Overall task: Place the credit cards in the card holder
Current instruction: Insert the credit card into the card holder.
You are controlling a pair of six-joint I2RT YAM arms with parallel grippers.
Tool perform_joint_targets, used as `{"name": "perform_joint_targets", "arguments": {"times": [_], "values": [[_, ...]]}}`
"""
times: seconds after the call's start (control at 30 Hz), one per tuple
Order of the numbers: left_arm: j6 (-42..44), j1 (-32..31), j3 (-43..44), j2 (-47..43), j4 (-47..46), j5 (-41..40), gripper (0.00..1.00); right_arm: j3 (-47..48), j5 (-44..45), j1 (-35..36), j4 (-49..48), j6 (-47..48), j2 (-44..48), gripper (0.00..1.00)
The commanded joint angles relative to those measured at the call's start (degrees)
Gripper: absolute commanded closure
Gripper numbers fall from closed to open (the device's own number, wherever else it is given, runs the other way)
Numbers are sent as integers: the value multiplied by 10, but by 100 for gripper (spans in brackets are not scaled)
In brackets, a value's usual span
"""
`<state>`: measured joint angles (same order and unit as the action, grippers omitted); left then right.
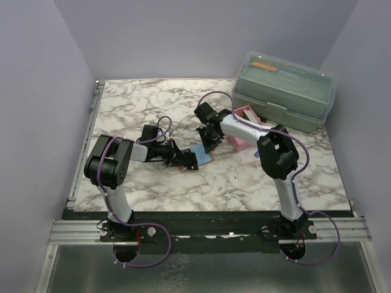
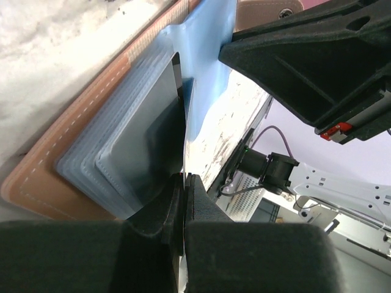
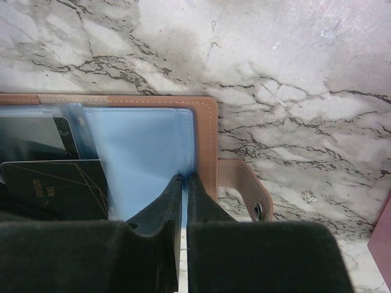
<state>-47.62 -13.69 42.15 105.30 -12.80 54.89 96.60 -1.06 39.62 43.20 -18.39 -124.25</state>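
The card holder lies open mid-table, its brown rim around a light blue lining and clear sleeves. My left gripper is shut on a dark credit card, held edge-on above the clear sleeves. My right gripper is shut on the blue inner flap at the holder's right edge, next to the snap strap. One more dark credit card shows in the sleeves on the left. From above, the left gripper and the right gripper meet over the holder.
A pink tray sits just right of the holder, behind the right arm. The large grey-green toolbox stands at the back right. Purple walls close in the marble table on three sides.
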Motion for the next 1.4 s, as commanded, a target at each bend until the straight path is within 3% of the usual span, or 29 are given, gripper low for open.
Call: {"name": "perform_joint_targets", "arguments": {"times": [0.0, 0.33, 0.9, 1.37], "values": [[8, -8, 16, 15, -13, 0, 100, -19, -7, 4, 14, 1, -45, 95], [5, -9, 20, 30, -16, -10, 100, -17, -9, 4, 15, 3, -46, 95], [-27, -9, 23, 40, -56, -133, 100, -23, -5, 3, 17, 2, -45, 95], [-68, -29, 0, 37, -99, -161, 100, -31, -21, 4, 16, -6, -39, 95]]}}
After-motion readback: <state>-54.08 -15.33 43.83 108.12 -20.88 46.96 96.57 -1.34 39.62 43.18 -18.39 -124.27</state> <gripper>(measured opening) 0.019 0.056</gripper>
